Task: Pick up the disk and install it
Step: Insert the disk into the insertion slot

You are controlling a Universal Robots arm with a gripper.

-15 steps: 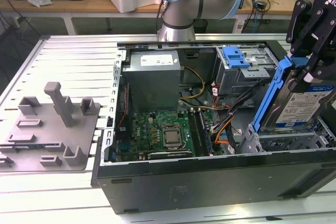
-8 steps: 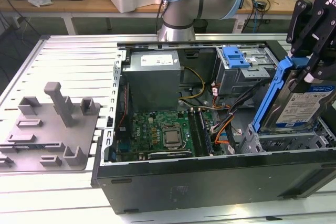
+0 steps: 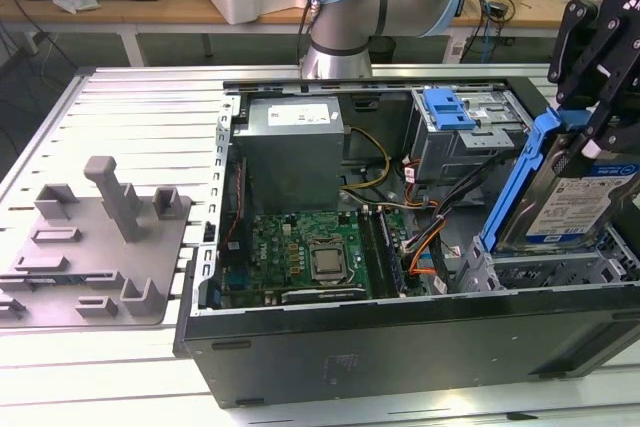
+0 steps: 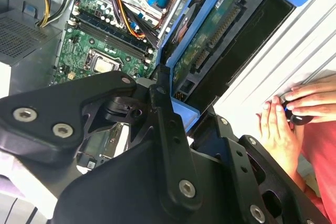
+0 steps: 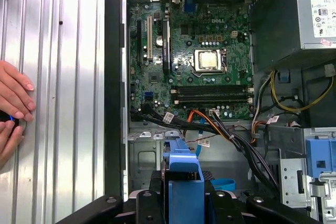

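Observation:
The disk point(image 3: 568, 197) is a silver drive with a white-and-blue label in a blue plastic bracket. It hangs steeply tilted, almost on edge, over the front right corner of the open computer case point(image 3: 400, 347) in the exterior view. My black gripper point(image 3: 585, 127) is shut on the bracket's upper end. In the second wrist view the disk's green circuit-board underside point(image 4: 210, 35) runs away from my gripper point(image 4: 181, 116). In the first wrist view the blue bracket point(image 5: 184, 179) stands between the fingers point(image 5: 152, 195) above a metal bay.
Inside the case are a grey power supply box point(image 3: 295, 152), the motherboard point(image 3: 310, 247), a drive cage with a blue latch point(image 3: 450, 112) and cable bundles point(image 5: 226, 129). A grey fixture plate point(image 3: 100, 237) lies on the slatted table. A person's hands point(image 5: 13, 98) rest beside the case.

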